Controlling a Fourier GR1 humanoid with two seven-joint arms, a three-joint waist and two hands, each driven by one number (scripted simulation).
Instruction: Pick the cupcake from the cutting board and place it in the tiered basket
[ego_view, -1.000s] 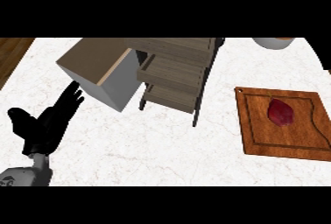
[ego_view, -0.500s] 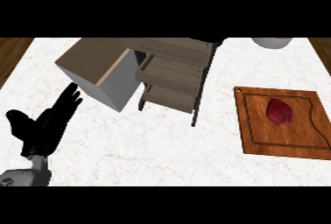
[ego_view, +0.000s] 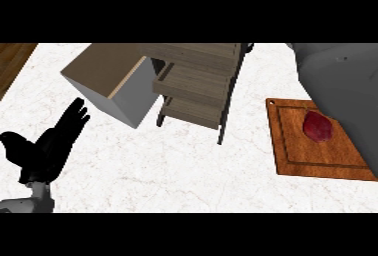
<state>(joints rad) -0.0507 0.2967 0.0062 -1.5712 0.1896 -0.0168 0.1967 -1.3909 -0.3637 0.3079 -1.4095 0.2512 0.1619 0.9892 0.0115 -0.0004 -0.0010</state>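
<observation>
The cupcake (ego_view: 319, 126) shows as a dark red lump on the wooden cutting board (ego_view: 295, 157) at the right of the counter. The tiered basket (ego_view: 193, 85), wooden shelves in a black frame, stands at the top middle, left of the board. My left hand (ego_view: 46, 146) rests open at the lower left, fingers up, far from both. A grey forearm (ego_view: 343, 85) fills the right edge and covers the board's right side, close beside the cupcake. Its black hand does not show.
A tan-topped grey box (ego_view: 111, 82) stands just left of the basket. White marble counter (ego_view: 170, 170) lies between my left hand and the board. A wooden strip (ego_view: 11, 62) runs along the counter's upper left edge.
A grey forearm has come in along the right edge, now hiding the white bowl at the top right and the board's right side. The left hand has stayed put.
</observation>
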